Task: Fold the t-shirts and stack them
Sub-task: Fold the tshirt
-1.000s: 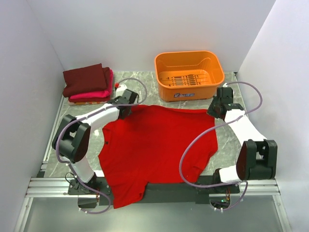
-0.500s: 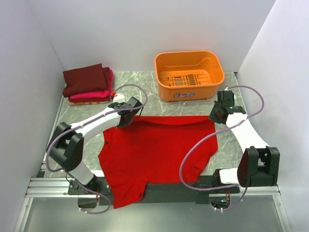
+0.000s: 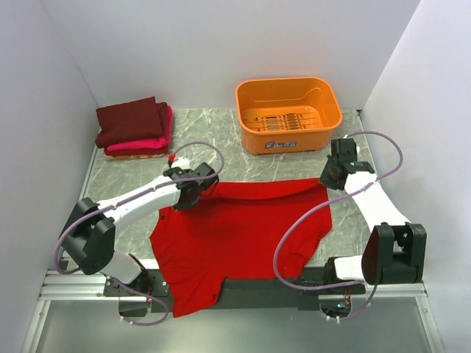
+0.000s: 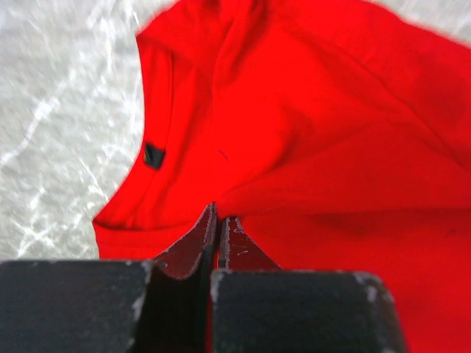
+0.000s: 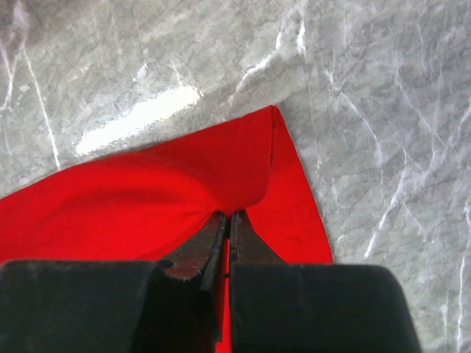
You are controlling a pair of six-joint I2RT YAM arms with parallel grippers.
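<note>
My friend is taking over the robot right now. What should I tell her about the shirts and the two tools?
Left tool: shut on the red t-shirt, at its far edge near the collar.
Right tool: shut on the same shirt's far right corner.
Where things are: the red t-shirt is spread on the table, not yet folded.
Done: the maroon t-shirt sits folded on the pink t-shirt, far left.
Left to do: fold the red one and put it on that stack.

Left end effector [image 3: 193, 193] and right end effector [image 3: 328, 179] pulled red t-shirt [image 3: 235, 234] far edge toward bases, left farther.
</note>
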